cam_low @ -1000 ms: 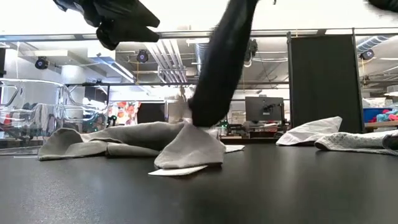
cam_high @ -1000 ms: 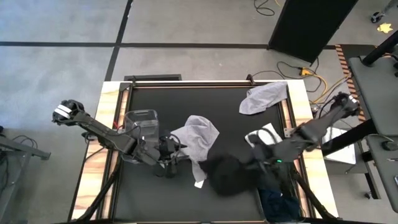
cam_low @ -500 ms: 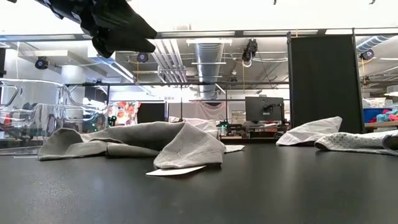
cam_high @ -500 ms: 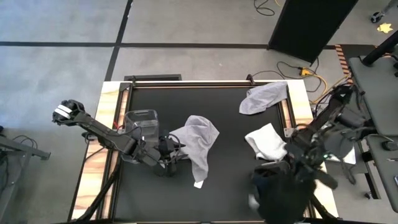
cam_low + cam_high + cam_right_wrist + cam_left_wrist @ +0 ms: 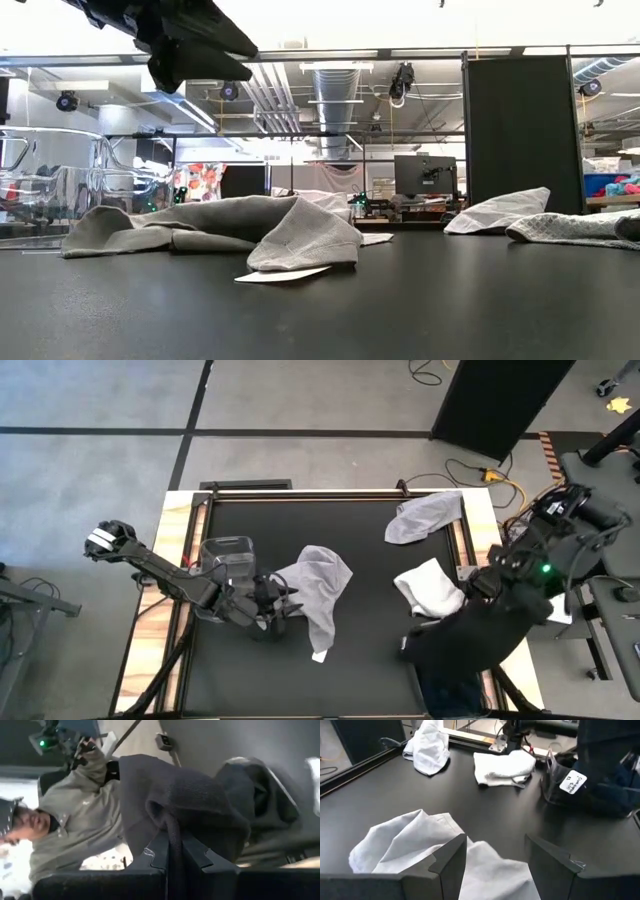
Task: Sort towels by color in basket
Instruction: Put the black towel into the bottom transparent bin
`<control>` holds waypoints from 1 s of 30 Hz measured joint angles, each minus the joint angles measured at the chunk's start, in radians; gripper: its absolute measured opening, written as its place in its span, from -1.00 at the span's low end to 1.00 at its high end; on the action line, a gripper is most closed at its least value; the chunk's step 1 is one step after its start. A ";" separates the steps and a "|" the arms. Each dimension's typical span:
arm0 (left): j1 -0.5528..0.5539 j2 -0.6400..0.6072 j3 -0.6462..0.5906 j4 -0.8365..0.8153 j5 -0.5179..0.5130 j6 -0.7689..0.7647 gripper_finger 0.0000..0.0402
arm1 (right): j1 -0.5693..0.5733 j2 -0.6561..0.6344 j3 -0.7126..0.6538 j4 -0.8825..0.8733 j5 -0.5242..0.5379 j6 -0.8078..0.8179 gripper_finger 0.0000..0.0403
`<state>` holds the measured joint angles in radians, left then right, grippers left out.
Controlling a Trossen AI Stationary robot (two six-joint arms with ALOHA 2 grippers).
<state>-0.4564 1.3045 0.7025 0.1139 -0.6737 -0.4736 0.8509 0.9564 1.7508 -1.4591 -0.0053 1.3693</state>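
The black bench [image 5: 370, 660] has wooden side strips along both long edges, and a wide bare stretch of it lies between the two pincers. The right pincer [image 5: 172, 851] hangs past the bench's right front corner, its fingers closed on a fold of a black towel [image 5: 470, 645] that drapes below it over that corner. Under this towel more dark cloth shows in a clear basket [image 5: 555, 775], whose wall carries a white label; how much it holds is hidden. Just beside the right pincer, toward the bench's middle, lies a folded white towel [image 5: 430, 586]; farther back along the same edge lies a crumpled light grey towel [image 5: 425, 517]. The left pincer [image 5: 495, 852] hovers with fingers parted and nothing between them, directly over the near edge of a spread grey towel [image 5: 318, 585] with a white tag [image 5: 278, 274] at its front. Behind the left pincer stands a clear basket [image 5: 228, 558], contents unclear. A person in a grey top [image 5: 75, 820] appears beyond the right pincer, partly cut off.
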 joint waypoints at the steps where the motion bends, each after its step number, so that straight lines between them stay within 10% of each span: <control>1: 0.000 0.000 0.000 0.009 -0.001 -0.002 -0.08 | 0.000 0.002 0.021 -0.028 0.005 0.008 -0.93; 15: 0.006 0.000 0.001 0.114 -0.222 -0.007 -0.08 | 0.000 -0.020 0.111 -0.110 -0.082 -0.109 -0.94; 30: 0.027 0.000 0.001 0.119 -0.237 -0.006 -0.08 | 0.000 0.164 -0.002 -0.059 -0.154 -0.312 -0.94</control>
<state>-0.4290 1.3048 0.7033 0.2325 -0.9104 -0.4801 0.8509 1.1208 1.7486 -1.5184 -0.1591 1.0569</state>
